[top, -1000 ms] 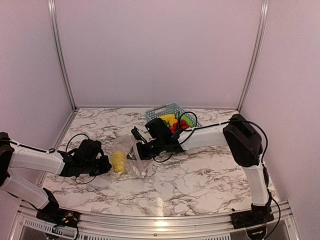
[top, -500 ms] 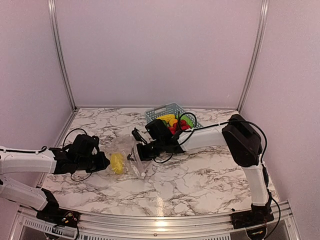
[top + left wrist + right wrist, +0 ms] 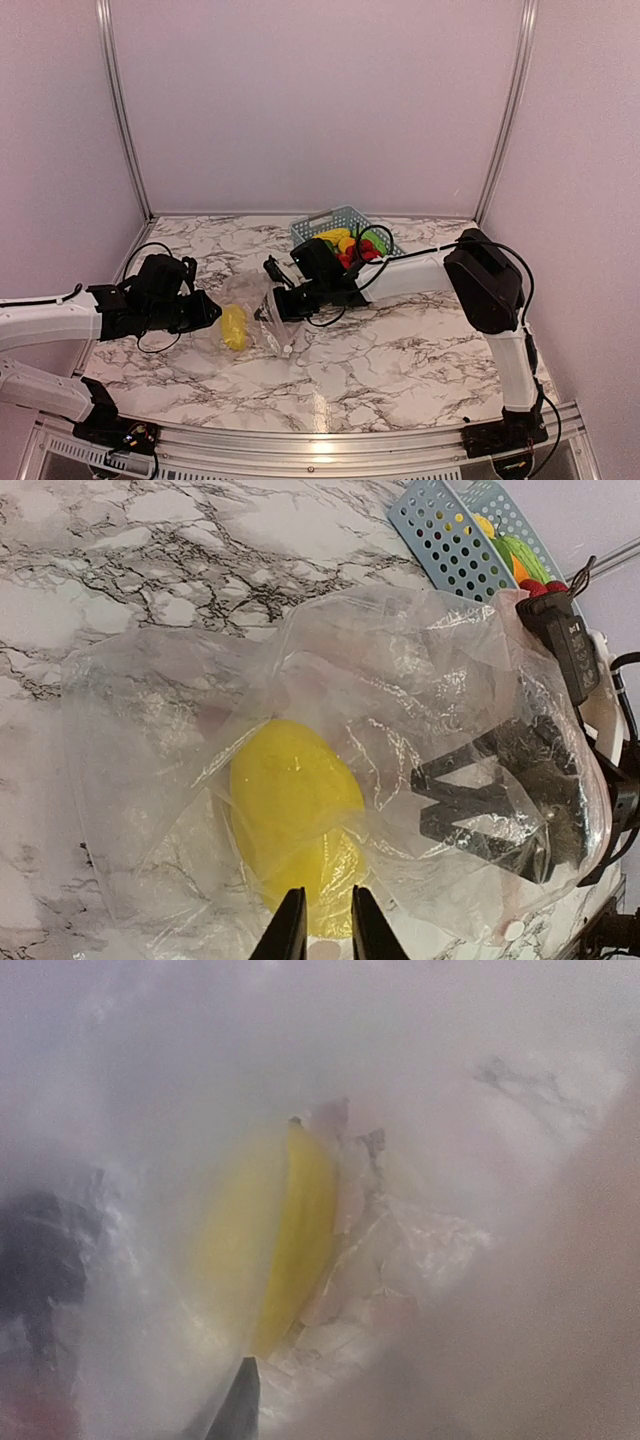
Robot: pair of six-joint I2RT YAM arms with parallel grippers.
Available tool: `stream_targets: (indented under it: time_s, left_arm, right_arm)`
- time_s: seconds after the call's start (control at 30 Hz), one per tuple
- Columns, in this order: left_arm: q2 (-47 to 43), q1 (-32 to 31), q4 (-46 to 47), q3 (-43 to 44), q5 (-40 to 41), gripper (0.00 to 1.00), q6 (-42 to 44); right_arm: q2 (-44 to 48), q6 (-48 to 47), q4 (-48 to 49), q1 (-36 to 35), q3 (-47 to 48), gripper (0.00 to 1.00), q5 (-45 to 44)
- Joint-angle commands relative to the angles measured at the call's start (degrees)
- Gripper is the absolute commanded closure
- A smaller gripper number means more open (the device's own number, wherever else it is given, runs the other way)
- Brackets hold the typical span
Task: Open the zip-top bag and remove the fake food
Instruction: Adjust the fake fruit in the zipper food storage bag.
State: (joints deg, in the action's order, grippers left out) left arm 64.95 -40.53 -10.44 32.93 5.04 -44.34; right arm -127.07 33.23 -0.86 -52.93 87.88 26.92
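Marble table, lemon inside bag, sharp left wrist, blurred right

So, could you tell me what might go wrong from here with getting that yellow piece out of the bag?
The left claw has its jaws only narrowly apart in front of the wider yellow piece, so advancing may shove it deeper or pinch film of the zip-top bag instead. The right claw sits in the crinkled bag; a pull could drag the bag off it.
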Motion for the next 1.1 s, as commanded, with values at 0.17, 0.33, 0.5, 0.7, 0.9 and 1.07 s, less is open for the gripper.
stream_targets:
  time_s: [0.17, 0.33, 0.5, 0.7, 0.9, 1.07]
  left_arm:
    - [6.40, 1.25, 4.13, 1.61, 1.97, 0.91, 0.17]
    - [9.27, 2.06, 7.60, -0.23, 2.22, 0.96, -0.64]
    - [11.16, 2.69, 9.71, -1.89, 1.70, 0.98, -0.81]
    - [14.40, 2.74, 12.62, -2.58, 0.40, 1.00, -1.23]
    - [16.09, 2.74, 14.19, -3.20, -0.17, 1.00, -1.21]
    - [18.06, 2.74, 16.22, -3.06, -1.84, 1.00, -1.32]
  right_arm:
    - [0.32, 0.51, 0.34, -0.52, -0.25, 0.60, -0.50]
    - [0.41, 0.35, 0.34, -0.57, -0.09, 0.60, -0.51]
    - [0.04, 0.37, 0.33, -0.52, 0.85, 0.60, -0.34]
    - [-0.68, 0.23, 0.34, -0.54, 2.48, 0.58, -0.03]
    - [-2.05, 0.15, 0.29, -0.77, 4.22, 0.55, 0.49]
    - [-3.28, -0.16, -0.19, -1.17, 5.64, 0.51, 0.45]
